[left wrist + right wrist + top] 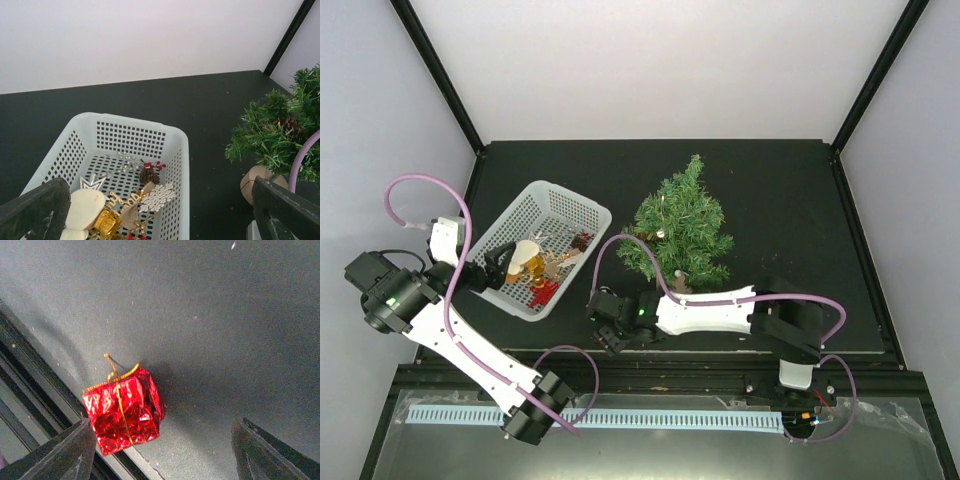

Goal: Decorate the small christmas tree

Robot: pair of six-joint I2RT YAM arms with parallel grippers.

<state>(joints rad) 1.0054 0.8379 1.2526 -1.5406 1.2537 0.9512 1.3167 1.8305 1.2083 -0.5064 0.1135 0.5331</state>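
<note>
Right gripper (161, 432) spread wide over red gift box (122, 412) by table edge, grasping nothing; I reckon lining up pickup for small christmas tree (682, 225). Left gripper (159, 196) released, empty, parked above basket (135, 122).

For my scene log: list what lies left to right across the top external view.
white basket → small christmas tree → right arm's base
</note>
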